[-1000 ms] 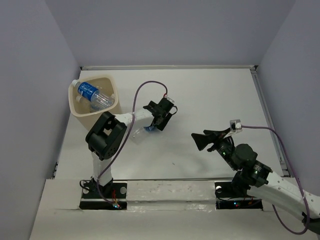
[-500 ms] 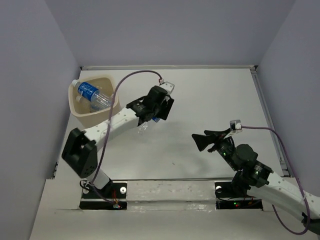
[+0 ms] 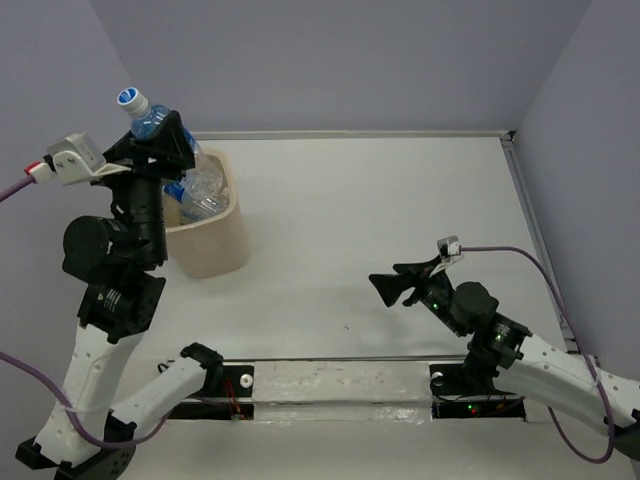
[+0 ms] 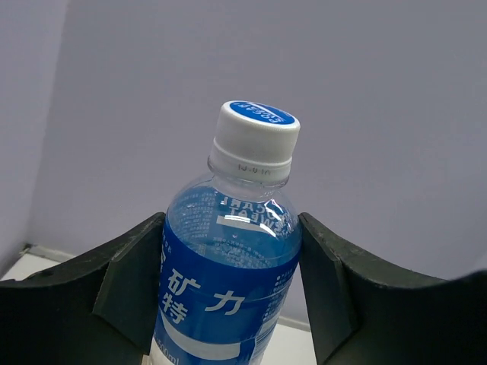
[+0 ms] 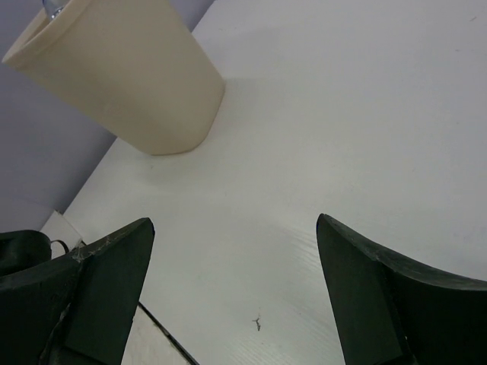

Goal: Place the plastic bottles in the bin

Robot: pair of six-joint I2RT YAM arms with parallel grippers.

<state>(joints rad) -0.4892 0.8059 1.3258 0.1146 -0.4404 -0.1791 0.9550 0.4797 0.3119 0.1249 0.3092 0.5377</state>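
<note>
Since a second ago, your left arm has swung from the middle of the counter (image 3: 400,200) up to 10 o'clock, and the left fingers (image 3: 165,135) have closed on a bottle (image 4: 228,266) and lifted it. They clamp it on both sides of the blue label. The cap (image 4: 255,125) is free and points toward 11 o'clock, so I judge that the bottle will fall bottom first when you let go. It seems to hang above the 10 o'clock corner of the bin (image 3: 215,250), where other clear bottles (image 3: 205,190) lie inside. The right fingers (image 3: 388,285) stand wide apart with nothing between them, low at 4 o'clock, well apart from the bin.

The bin stands near the left wall and the 9 o'clock edge of the counter, so the held bottle is close to that wall. Your free side is toward 3 o'clock. I would bring the bottle a little toward the middle of the opening before you release it; otherwise it may strike the rim.
</note>
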